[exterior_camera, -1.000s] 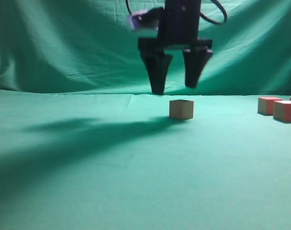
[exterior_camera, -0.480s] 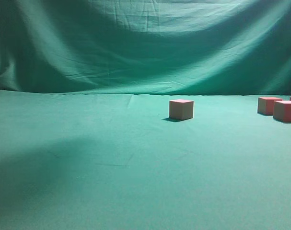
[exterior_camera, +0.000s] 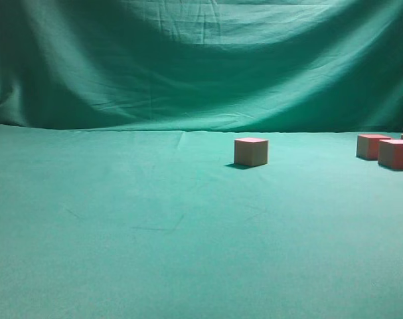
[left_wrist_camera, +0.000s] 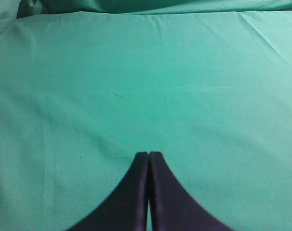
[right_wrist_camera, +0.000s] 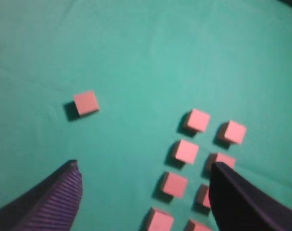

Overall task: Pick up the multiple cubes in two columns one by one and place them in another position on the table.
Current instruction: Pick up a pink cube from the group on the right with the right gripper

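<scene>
The near stretch of the table (exterior_camera: 155, 252) is smooth green cloth, evenly lit now: the dark shadow that lay across its left side half a second ago has gone, and a second ago a black claw hung over the middle of the scene where none shows in the exterior view any longer. Farther back sits a lone cube (exterior_camera: 251, 151), sharp-edged and matte, with a pinkish-red top and tan sides, in the same spot as in both earlier frames. At the right edge, at about the same depth, a few more cubes (exterior_camera: 386, 150) stand close together, cut off by the frame. Behind everything hangs a wrinkled, draped green backdrop (exterior_camera: 201, 66). From above, the right claw (right_wrist_camera: 143, 197) looks down with its two dark ribbed fingers (right_wrist_camera: 59, 199) spread wide and nothing between them (the picture is a little blurred); below it the lone cube (right_wrist_camera: 85, 103) lies well apart to the left of the two columns of cubes (right_wrist_camera: 198, 163), each square and set slightly askew. The left claw (left_wrist_camera: 148, 154) hovers over bare cloth, its black tapered fingers pressed together and gripping nothing.
</scene>
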Controlling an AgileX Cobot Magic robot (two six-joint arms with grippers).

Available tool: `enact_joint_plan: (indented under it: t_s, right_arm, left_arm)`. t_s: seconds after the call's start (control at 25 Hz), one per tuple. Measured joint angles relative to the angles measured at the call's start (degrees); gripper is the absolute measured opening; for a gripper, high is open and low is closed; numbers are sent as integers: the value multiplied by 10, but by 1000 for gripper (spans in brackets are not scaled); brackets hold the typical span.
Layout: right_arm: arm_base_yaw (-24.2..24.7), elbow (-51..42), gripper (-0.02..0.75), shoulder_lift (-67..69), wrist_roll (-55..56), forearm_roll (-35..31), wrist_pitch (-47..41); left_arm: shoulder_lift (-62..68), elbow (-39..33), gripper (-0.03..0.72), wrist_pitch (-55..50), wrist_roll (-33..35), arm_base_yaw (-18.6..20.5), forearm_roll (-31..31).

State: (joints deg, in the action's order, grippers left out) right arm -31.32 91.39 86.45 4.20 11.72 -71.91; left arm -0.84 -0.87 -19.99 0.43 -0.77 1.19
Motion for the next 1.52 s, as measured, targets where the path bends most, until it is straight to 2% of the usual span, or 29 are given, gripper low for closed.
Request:
enact_joint_plan:
  t_s: [0.36, 0.56, 0.76, 1.08, 1.28, 1.52]
  right_arm:
    - [178, -262, 544, -102, 27, -3, 7]
    - [247, -395, 544, -136, 31, -38, 75]
    - [257, -484, 544, -139, 45, -54, 127]
    - [257, -551, 544, -140, 54, -59, 239]
    - [266, -570, 544, -140, 54, -59, 293]
    - [277, -570, 544, -91, 54, -59, 318]
  left_arm:
    - [0, 0, 0, 0, 0, 0, 0]
    - [0, 0, 0, 0, 0, 0, 0]
    - [0, 0, 0, 0, 0, 0, 0]
    - [0, 0, 0, 0, 0, 0, 0]
    - [0, 0, 0, 0, 0, 0, 0]
    - [0, 0, 0, 0, 0, 0, 0]
